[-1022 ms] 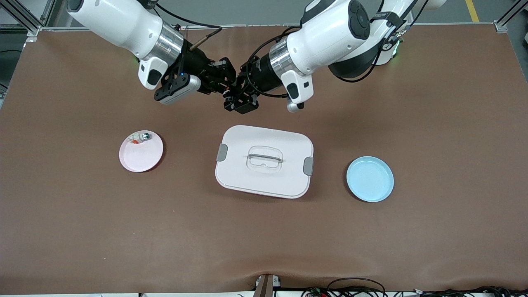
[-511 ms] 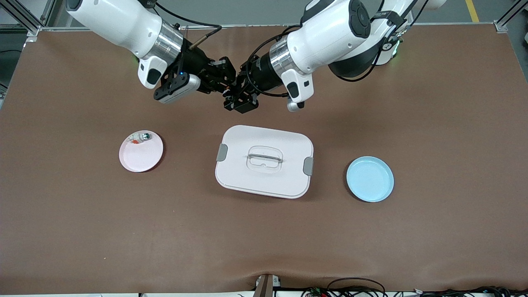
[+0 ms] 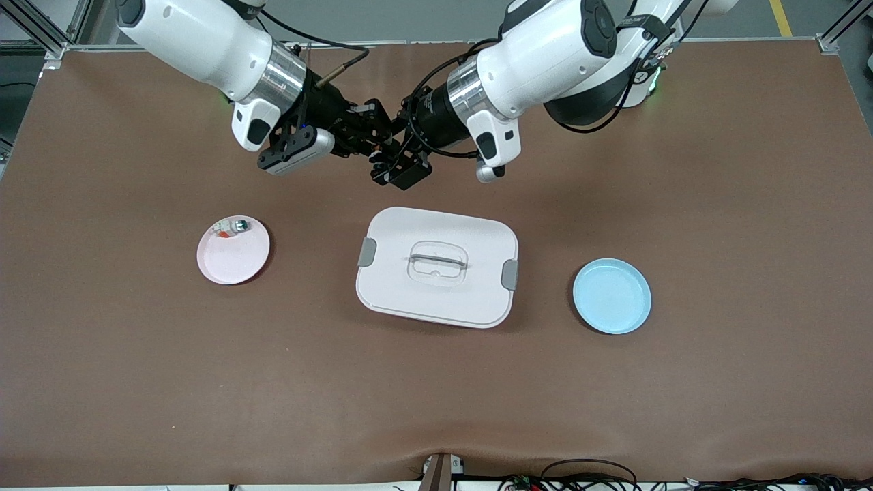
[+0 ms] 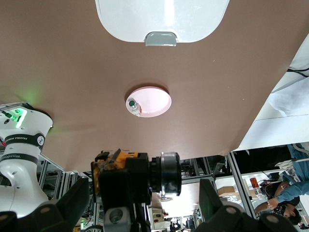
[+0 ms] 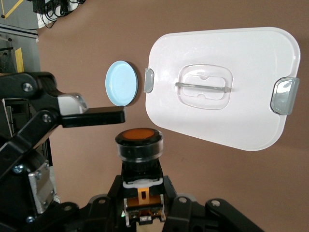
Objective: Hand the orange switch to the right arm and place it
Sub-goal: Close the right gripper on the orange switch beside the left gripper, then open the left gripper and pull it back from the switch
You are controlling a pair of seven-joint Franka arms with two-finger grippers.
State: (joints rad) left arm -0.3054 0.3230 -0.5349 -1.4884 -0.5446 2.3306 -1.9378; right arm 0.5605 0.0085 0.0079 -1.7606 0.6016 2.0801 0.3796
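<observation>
Switch: small black-bodied orange-capped push-button switch point(image 5: 140, 145) clamped in right tool point(image 3: 379, 141).
Left tool point(image 3: 399, 164): fingers spread, empty, beside it over brown worktop point(image 3: 716, 170).

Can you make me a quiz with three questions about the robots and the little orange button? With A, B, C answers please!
1. Where is the orange switch?
A. on the pink plate
B. in the right gripper
C. on the blue plate

2. How many plates are on the table?
A. one
B. two
C. three

3. How are the left gripper fingers?
A. spread open
B. shut on the switch
C. shut on a plate

Answers:
1 B: the right gripper clamps the switch's black body, up in the air.
2 B: one pink plate and one blue plate.
3 A: its fingers stand wide apart on either side of the switch, not touching it.
</observation>
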